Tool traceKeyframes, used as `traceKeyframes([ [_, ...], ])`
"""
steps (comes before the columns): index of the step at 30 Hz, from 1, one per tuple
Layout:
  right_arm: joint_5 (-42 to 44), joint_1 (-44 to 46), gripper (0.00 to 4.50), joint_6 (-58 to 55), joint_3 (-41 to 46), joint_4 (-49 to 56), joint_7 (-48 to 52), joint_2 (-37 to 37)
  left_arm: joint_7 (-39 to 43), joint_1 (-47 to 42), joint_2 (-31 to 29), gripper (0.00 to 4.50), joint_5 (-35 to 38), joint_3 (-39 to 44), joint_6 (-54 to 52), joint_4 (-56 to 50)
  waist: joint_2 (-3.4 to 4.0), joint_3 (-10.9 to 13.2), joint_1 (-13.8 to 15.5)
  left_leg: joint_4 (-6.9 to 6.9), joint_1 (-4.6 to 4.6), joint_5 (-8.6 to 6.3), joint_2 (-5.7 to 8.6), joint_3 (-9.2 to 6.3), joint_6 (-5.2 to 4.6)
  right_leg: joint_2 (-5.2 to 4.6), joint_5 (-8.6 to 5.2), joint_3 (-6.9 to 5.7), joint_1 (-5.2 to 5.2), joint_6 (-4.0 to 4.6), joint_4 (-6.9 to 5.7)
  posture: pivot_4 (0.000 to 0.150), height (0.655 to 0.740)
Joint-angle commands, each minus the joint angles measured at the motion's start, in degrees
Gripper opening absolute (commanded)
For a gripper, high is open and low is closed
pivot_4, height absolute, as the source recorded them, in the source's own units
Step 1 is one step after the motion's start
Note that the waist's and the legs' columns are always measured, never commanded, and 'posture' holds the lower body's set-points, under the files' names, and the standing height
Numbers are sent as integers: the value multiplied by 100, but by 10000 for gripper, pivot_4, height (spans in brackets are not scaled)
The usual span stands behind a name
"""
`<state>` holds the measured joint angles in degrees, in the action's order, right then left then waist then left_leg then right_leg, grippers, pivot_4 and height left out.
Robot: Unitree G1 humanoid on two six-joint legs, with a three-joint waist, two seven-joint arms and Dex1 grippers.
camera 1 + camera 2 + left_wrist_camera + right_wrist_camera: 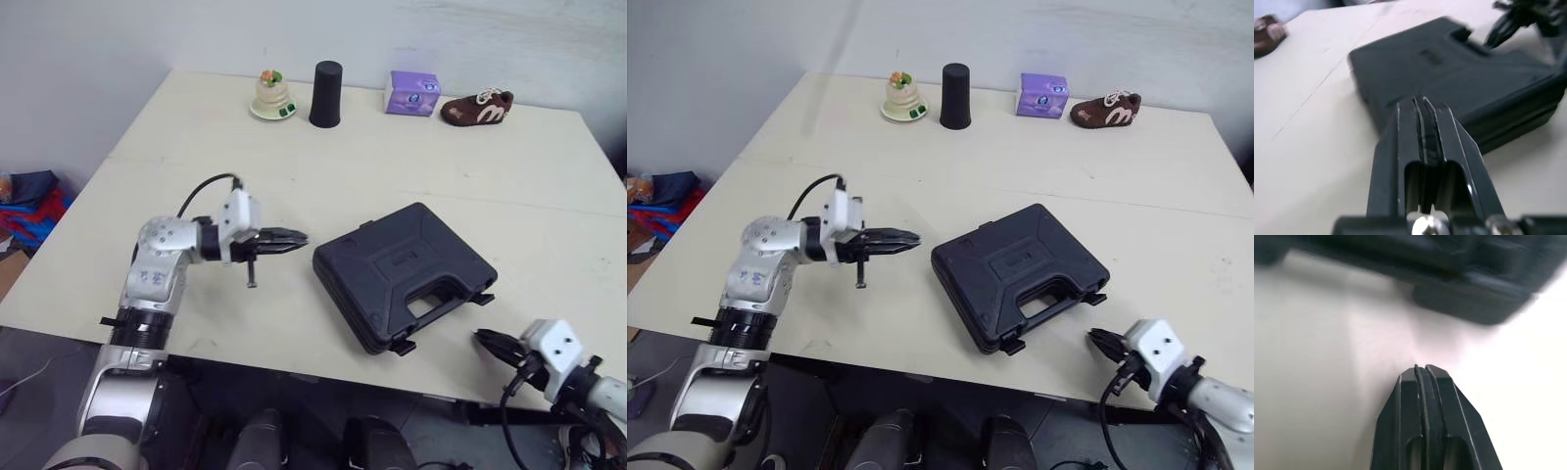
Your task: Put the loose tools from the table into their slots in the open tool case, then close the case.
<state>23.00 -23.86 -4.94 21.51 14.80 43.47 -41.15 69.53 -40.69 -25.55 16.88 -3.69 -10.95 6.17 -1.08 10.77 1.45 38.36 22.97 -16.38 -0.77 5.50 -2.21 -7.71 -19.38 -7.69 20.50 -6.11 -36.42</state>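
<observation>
The black tool case (402, 274) lies shut on the cream table (196, 166), its handle toward the front edge and its latches facing me. My left gripper (299, 238) hovers just left of the case, fingers shut with nothing between them, tips pointing at the case's left corner (1366, 63). At the table's front right, below the case, my right gripper (482, 338) is shut and empty, aimed toward the case's front edge (1464, 279). No loose tools lie on the table.
Along the far edge stand a small figurine on a plate (271, 96), a black cup (326, 93), a purple box (412, 93) and a brown toy shoe (477, 108). Coloured cloth (29, 201) lies on the floor to the left.
</observation>
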Motion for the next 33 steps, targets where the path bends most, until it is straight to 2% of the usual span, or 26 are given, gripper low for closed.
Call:
traceKeyframes([
  [1, 113, -133, 0, -86, 251, 507, -326, 332, -469, -621, 553, 216, -125, -643, -768, -238, 0, 0, 9, -4, -3, 0, 0, 1, 1, 2, 0, 2, 0, 0, 0, 1500, 7380],
  [3, -1, -80, 0, 255, 261, 611, -546, 699, -877, -1084, 1151, 216, -228, -962, -1178, -120, 0, 0, 75, -7, 1, 2, 0, -7, 3, 10, 0, 1, 0, 0, 1, 1500, 7380],
  [7, -21, -11, 0, 192, 272, 617, -567, 862, -1010, -1303, 1450, 216, -425, -1245, -1077, -16, 19, -11, -22, -14, 5, 1, 10, 11, 1, 8, 0, 20, 9, -1, 11, 1500, 7380],
  [10, 79, 72, 0, -37, 162, 648, -614, 921, -1257, -1894, 2204, 216, -933, -1877, -716, 1015, 19, -11, 3, -26, -8, 10, -2, 9, 15, 21, -3, 15, 8, 5, 11, 1500, 7380],
  [13, 34, 86, 0, -89, 146, 659, -620, 948, -1445, -2134, 2570, 216, -1163, -1950, -388, 1700, 23, -13, 22, -24, -3, 17, 4, 7, 5, 15, -4, 15, 10, 5, 36, 1500, 7380],
  [17, -146, 61, 0, -102, 90, 685, -661, 955, -1990, -2564, 3368, 216, -1543, -2043, 190, 3238, 24, -14, 25, -30, 6, 11, 4, 4, 1, 11, -3, 13, 17, 5, 46, 1500, 7380],
  [20, -230, 40, 0, -157, 63, 741, -700, 938, -2284, -2683, 3574, 216, -1815, -2055, 521, 3968, 24, -14, 11, -31, 8, 11, 4, 5, 1, 11, -4, 11, 20, 5, 46, 1500, 7380],
  [33, -448, 150, 0, -273, -26, 859, -1034, 1024, -2609, -2795, 3937, 216, -2350, -2000, 1012, 5625, 25, -14, 23, -25, 8, 6, 2, 3, -7, -3, -3, 8, 16, 5, 48, 1500, 7380],
])
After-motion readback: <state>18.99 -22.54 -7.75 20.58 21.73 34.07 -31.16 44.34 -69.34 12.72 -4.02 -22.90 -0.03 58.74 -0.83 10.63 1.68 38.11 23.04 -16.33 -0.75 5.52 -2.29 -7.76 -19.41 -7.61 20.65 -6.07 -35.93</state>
